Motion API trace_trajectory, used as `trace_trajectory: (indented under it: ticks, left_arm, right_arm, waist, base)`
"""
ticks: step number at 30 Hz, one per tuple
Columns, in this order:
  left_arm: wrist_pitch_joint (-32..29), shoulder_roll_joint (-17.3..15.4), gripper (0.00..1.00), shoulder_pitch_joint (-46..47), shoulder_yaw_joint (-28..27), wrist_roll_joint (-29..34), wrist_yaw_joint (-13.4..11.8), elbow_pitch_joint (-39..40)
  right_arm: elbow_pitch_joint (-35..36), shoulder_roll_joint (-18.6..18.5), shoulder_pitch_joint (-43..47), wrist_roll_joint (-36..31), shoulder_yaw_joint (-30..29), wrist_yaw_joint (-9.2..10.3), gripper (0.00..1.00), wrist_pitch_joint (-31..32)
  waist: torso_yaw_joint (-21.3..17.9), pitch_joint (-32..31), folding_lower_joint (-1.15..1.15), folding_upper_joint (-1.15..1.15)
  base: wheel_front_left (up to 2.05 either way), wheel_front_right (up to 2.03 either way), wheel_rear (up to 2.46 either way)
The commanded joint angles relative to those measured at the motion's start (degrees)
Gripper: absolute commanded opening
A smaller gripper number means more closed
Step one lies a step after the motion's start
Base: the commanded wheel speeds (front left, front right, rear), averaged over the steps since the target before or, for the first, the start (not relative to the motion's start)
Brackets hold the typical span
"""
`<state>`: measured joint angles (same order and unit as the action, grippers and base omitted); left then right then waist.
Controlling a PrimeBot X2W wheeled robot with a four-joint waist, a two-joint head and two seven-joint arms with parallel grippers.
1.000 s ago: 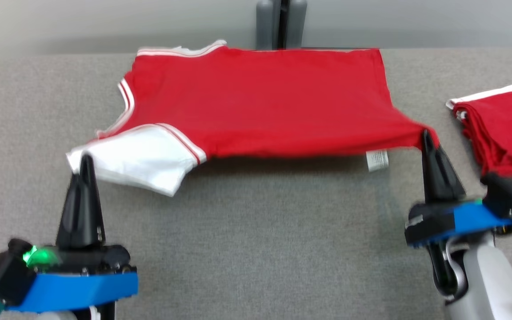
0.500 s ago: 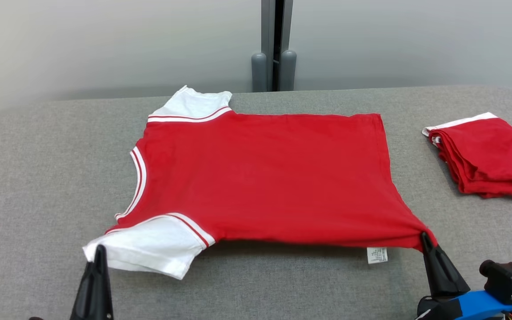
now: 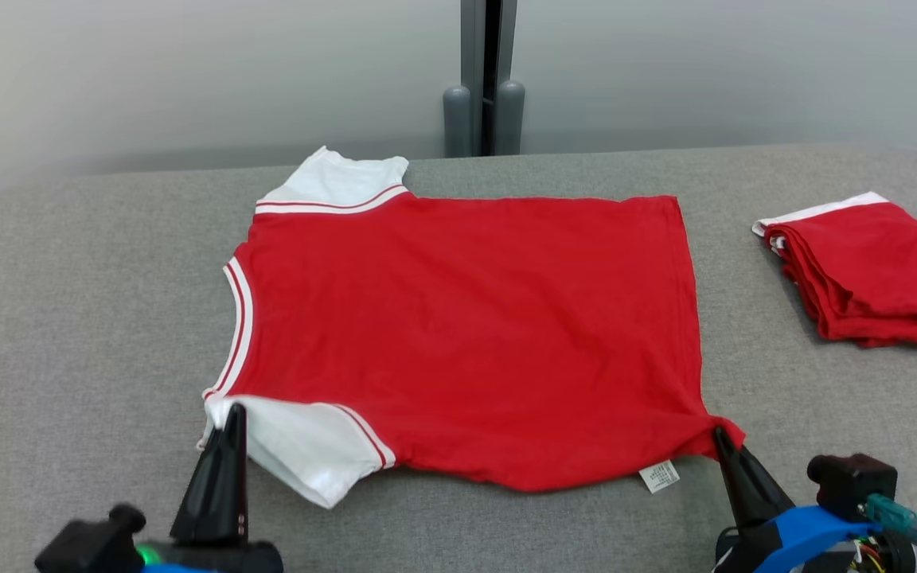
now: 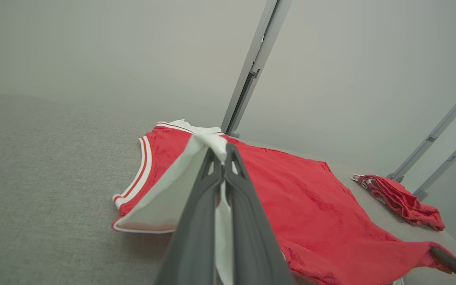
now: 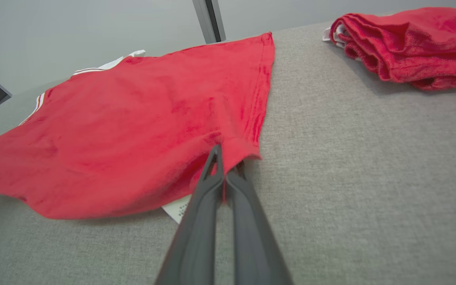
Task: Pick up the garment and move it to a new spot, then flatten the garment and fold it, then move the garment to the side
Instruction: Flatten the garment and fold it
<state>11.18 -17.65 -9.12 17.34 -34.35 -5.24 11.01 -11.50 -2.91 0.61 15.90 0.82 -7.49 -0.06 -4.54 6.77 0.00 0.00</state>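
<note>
Head view: the left pincer (image 3: 229,418) and right pincer (image 3: 723,438) are cut off below; the garment (image 3: 466,334) lies spread on the surface (image 3: 68,318). Left wrist view: the left pincer pinches the white sleeve (image 4: 160,198). Right wrist view: the right pincer pinches the hem corner (image 5: 247,148); a label (image 5: 175,209) seems half hidden.

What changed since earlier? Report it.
The camera tilted. The left gripper and right gripper eased inward, so the shirt slackened and its near edge sank toward the table. Both stay shut: left on the white sleeve, right on the hem corner. The folded red garment stayed put.
</note>
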Motion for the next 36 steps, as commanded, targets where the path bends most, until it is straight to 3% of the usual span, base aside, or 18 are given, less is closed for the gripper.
trace_trajectory:
  ticks: [1, 7, 15, 25, 26, 27, 28, 29, 30, 36]
  left_arm:
    - [0.0, 0.0, 0.0, 1.6, -0.1, 0.1, 0.3, -0.3]
    - [0.0, 0.3, 0.0, 12.6, 0.4, 1.4, 2.7, -6.8]
    - [2.4, 3.6, 0.0, 28.9, 0.4, 3.2, 4.9, -20.3]
    - [4.0, 5.8, 0.0, 38.3, -2.6, 6.0, 5.8, -32.6]
    - [4.1, 6.1, 0.0, 38.7, -3.1, 6.3, 5.9, -33.3]
    - [4.1, 6.3, 0.0, 39.2, -3.5, 6.6, 5.9, -33.7]
    - [4.1, 6.5, 0.0, 39.4, -3.9, 7.0, 6.1, -33.9]
    - [4.0, 6.8, 0.45, 39.6, -4.6, 7.4, 6.1, -34.0]
    - [4.1, 7.0, 1.0, 39.8, -5.4, 8.0, 6.0, -33.7]
    - [4.1, 8.9, 1.0, 37.8, -9.6, 9.8, 7.2, -31.7]
  right_arm:
    - [-0.1, 0.0, -1.1, 0.2, 0.1, -0.01, 0.0, -0.1]
    - [-2.1, 0.0, -6.1, 0.9, 0.5, -0.01, 0.0, -0.6]
    - [-6.3, 0.0, -15.1, 0.1, -0.9, -0.01, 0.0, -2.8]
    - [-12.9, 0.0, -23.1, -0.1, 0.6, -0.01, 0.0, -6.6]
    - [-13.5, 0.0, -23.6, -0.1, 0.9, -0.01, 0.08, -6.9]
    - [-14.0, 0.0, -24.1, 0.0, 1.0, -0.01, 0.38, -7.3]
    - [-14.3, 0.0, -24.5, 0.2, 1.4, -0.01, 0.97, -7.9]
    - [-14.8, 0.0, -24.8, 0.2, 1.5, -0.01, 1.0, -8.4]
    - [-15.1, 0.0, -25.0, 0.3, 1.5, -0.01, 1.0, -8.9]
    - [-15.2, 0.0, -25.8, -0.8, 0.8, -0.01, 1.0, -12.3]
  waist:
    - [0.1, 0.2, 0.0, 0.0]
    - [-0.3, 3.1, 0.0, 0.0]
    - [-0.8, 8.9, 0.0, 0.0]
    - [-1.6, 13.0, 0.0, 0.0]
    - [-1.6, 13.2, 0.0, 0.0]
    - [-1.6, 13.3, 0.0, 0.0]
    - [-1.5, 13.3, 0.0, 0.0]
    - [-1.5, 13.4, 0.0, 0.0]
    - [-1.5, 13.4, 0.0, 0.0]
    - [-1.3, 12.4, 0.0, 0.0]
  base:
    - [0.0, 0.0, 0.0]
    - [0.0, 0.0, 0.0]
    - [0.0, 0.0, 0.0]
    - [0.0, 0.0, 0.0]
    - [0.0, 0.0, 0.0]
    - [0.0, 0.0, 0.0]
    - [0.0, 0.0, 0.0]
    - [0.0, 0.0, 0.0]
    - [0.0, 0.0, 0.0]
    - [0.0, 0.0, 0.0]
